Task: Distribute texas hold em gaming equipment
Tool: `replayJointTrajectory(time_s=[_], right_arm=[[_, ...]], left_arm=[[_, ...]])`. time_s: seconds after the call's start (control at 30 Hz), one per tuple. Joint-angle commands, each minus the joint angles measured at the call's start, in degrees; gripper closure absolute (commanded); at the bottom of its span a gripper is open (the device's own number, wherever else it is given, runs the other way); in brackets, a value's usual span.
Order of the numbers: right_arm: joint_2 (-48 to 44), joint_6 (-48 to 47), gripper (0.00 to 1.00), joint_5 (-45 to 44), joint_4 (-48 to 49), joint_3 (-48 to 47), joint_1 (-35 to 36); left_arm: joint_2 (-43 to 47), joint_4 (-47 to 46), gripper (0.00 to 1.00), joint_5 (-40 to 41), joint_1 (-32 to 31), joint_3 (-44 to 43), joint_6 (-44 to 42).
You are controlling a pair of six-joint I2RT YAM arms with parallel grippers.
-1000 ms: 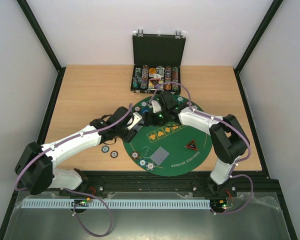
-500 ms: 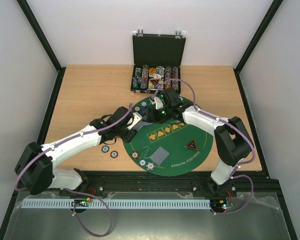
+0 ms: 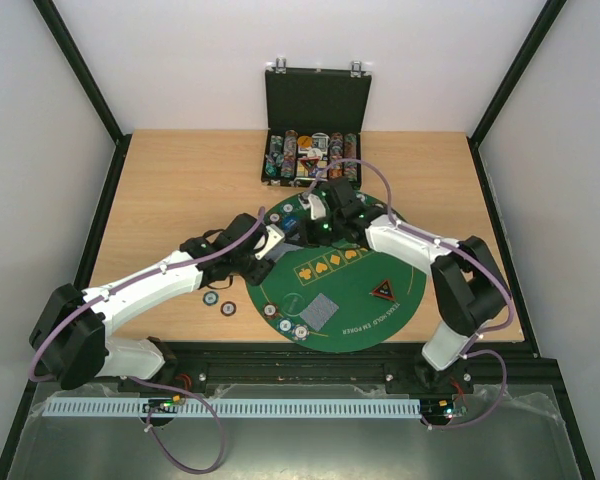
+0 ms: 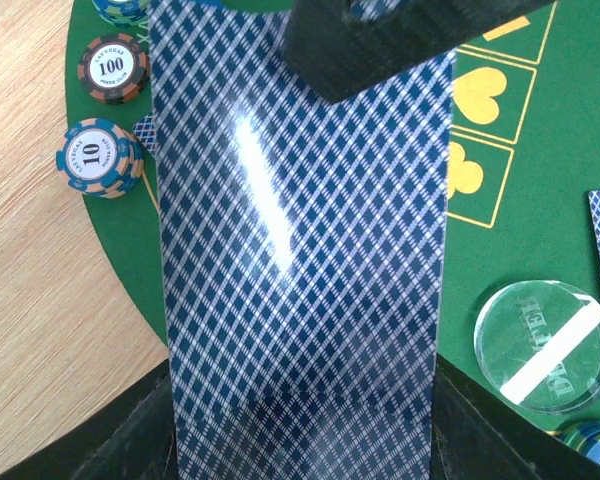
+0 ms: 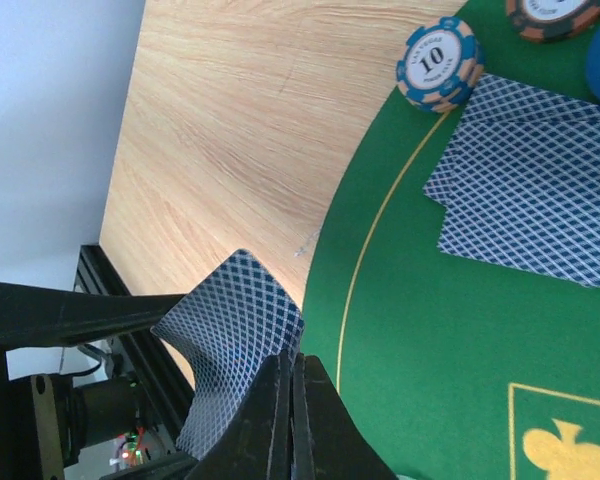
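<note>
The wooden table (image 3: 180, 180) carries a round green mat (image 3: 352, 282), a black case (image 3: 315, 100) and two poker chips (image 3: 211, 297).

Two poker chips (image 3: 210, 297) lay just left of the green mat (image 3: 280, 285), three more at its near edge. One triangular marker (image 3: 382, 290) sat on it.
</note>
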State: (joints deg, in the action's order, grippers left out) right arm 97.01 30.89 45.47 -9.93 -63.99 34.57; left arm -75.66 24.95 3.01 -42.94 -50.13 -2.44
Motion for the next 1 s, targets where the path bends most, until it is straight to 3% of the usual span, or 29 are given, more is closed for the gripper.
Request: replayJointTrajectory(time_s=[0.0,0.4,0.7,0.97], right_arm=[[-5.6,0.6,0.98,-7.3,-0.4,3.2,-2.4],[-20.1,9.0,0.99,-12.5,12.2,23.7,-26.7],[-14.0,15.0,0.98,-10.7,23.6,28.0,-28.8],[-10.3,15.0,0.98,-15.1,23.4,29.6,-29.6]], left_arm=[[1.6,-0.3,0.42,-0.1,-0.1,0.2,-0.2],[1.3,-0.3,0.42,-0.2,-0.1,0.2,-0.2],[1.4,-0.3,0.42,0.0,-0.1,0.2,-0.2],[1.3,-0.3,0.42,0.0,-0.1,0.1,-0.3]])
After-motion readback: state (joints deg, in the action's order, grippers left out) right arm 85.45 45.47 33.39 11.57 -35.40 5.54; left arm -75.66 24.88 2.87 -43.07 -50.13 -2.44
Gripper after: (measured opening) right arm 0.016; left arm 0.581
